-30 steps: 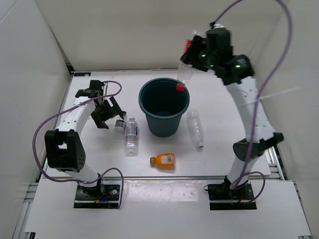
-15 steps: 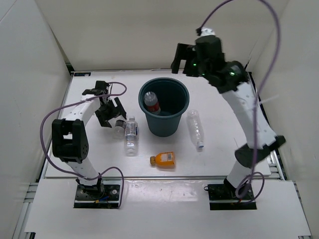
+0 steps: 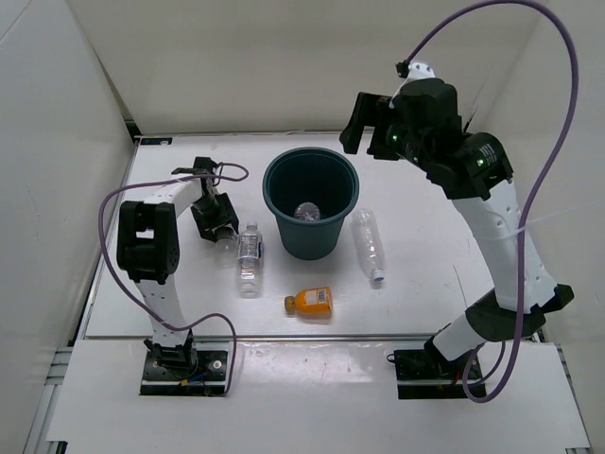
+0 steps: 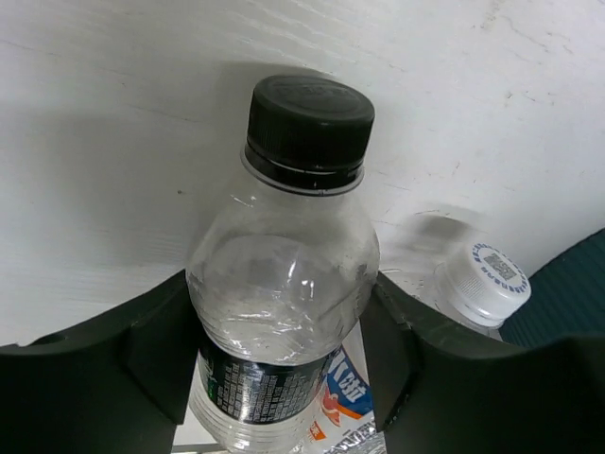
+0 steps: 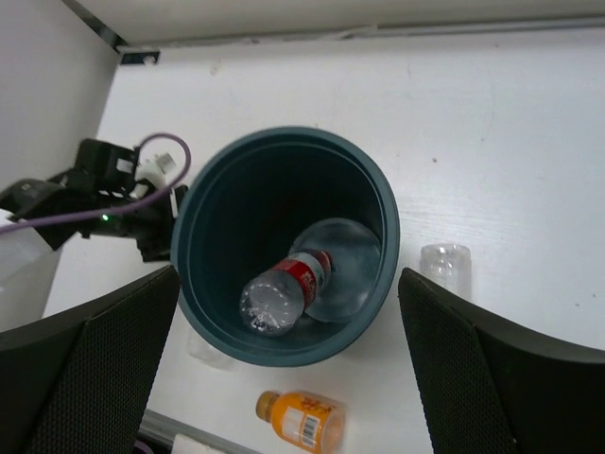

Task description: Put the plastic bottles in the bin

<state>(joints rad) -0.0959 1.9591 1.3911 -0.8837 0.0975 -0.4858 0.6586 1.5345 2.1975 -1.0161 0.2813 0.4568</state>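
Observation:
The dark teal bin (image 3: 312, 238) stands mid-table. A clear bottle with a red label (image 5: 284, 288) lies inside it, and my right gripper (image 5: 288, 326) hangs open and empty high above the rim (image 3: 357, 121). Left of the bin, my left gripper (image 3: 218, 225) is shut on a clear bottle with a dark cap and black label (image 4: 295, 236); both fingers press its sides. A labelled clear bottle with a white cap (image 3: 249, 257) lies beside it (image 4: 489, 281). Another clear bottle (image 3: 371, 246) lies right of the bin. The squat orange bottle (image 3: 310, 303) lies in front.
White walls close in the table at the back and on both sides. The left arm's purple cable (image 3: 123, 203) loops over the left part of the table. The bin's wall (image 4: 579, 284) stands just to the right of the left gripper.
The right gripper opened and the red-labelled bottle dropped into the bin; that arm drew back to the right. The left gripper moved over the dark-capped bottle and closed on it.

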